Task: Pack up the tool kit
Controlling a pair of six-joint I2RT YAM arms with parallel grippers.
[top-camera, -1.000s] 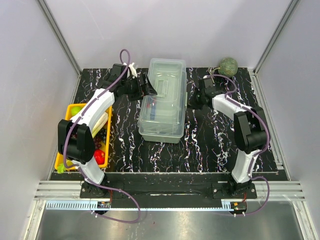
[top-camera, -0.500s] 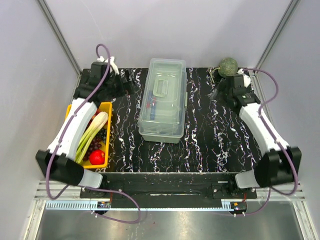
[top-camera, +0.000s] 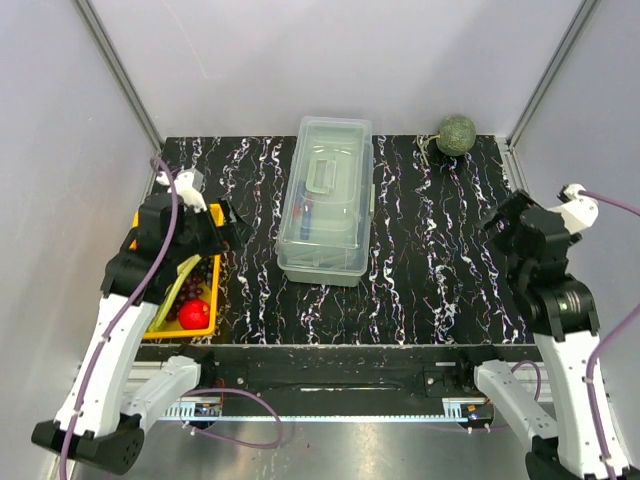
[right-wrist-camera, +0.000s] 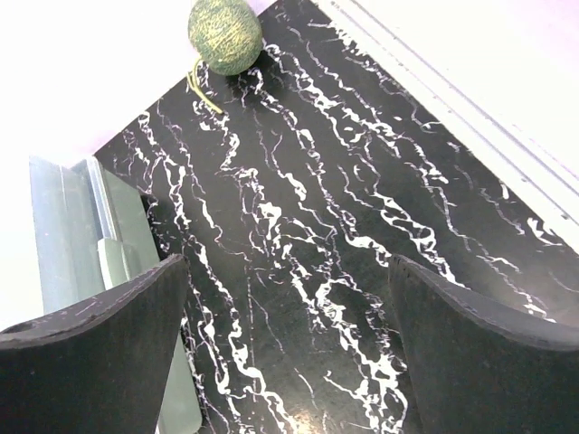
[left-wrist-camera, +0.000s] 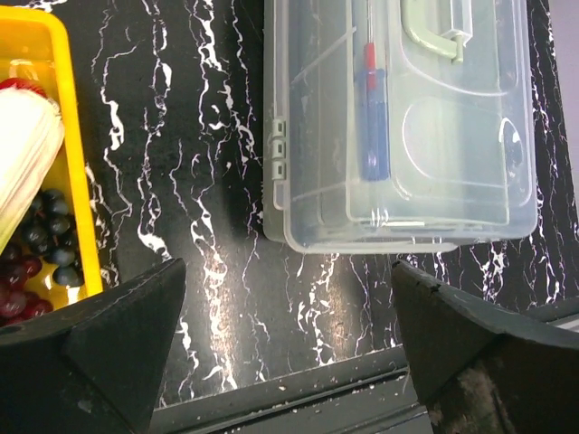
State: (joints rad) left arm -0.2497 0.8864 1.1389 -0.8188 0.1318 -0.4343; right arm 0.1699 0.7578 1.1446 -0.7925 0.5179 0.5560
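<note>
The tool kit [top-camera: 325,198] is a pale grey-green box with its translucent lid shut, standing in the middle of the black marbled table. Through the lid in the left wrist view a blue-and-red handled tool [left-wrist-camera: 373,117] shows inside the tool kit [left-wrist-camera: 398,127], under the green handle [left-wrist-camera: 443,27]. My left gripper [top-camera: 218,228] hangs open over the yellow tray's far end, well left of the box. My right gripper [top-camera: 500,228] hangs open near the table's right edge. Nothing is between either pair of fingers. Only the box's edge [right-wrist-camera: 81,235] shows in the right wrist view.
A yellow tray [top-camera: 215,290] with produce, among it a red fruit [top-camera: 194,314], sits at the left edge. A green melon [top-camera: 457,133] rests at the far right corner, seen also as the melon [right-wrist-camera: 224,34] in the right wrist view. White walls enclose the table.
Both arms have drawn back from the box's sides toward the near corners and risen. The right gripper has opened. The box has stayed put with its lid shut.
</note>
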